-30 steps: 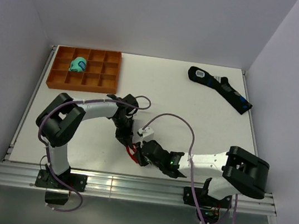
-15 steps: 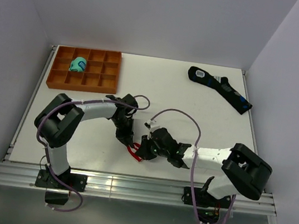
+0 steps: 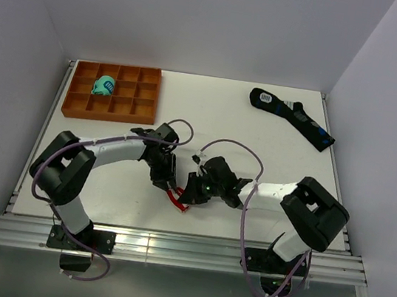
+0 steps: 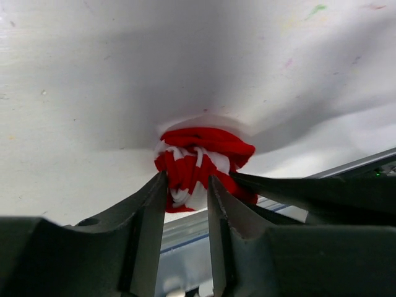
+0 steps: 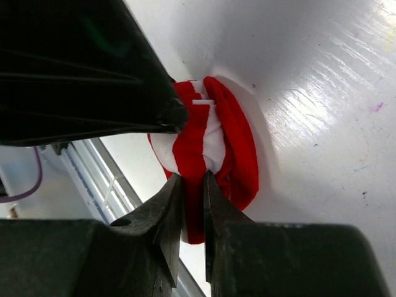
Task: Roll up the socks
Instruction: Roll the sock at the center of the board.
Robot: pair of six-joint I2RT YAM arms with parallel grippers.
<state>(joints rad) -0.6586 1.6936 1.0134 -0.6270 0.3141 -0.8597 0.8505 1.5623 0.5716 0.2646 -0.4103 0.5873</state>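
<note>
Right pincer (image 5: 190, 178) edged farther in, nipping socks (image 5: 213, 133), left pincer (image 4: 187, 178) parted, black sock (image 3: 296, 118) label (image 3: 265, 97) unreadable

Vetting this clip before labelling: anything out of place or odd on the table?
Nothing spilled or damaged. The red-and-white striped sock bundle sits close to the near edge of the table. The black sock with blue patches lies unrolled, alone at the far right.
</note>
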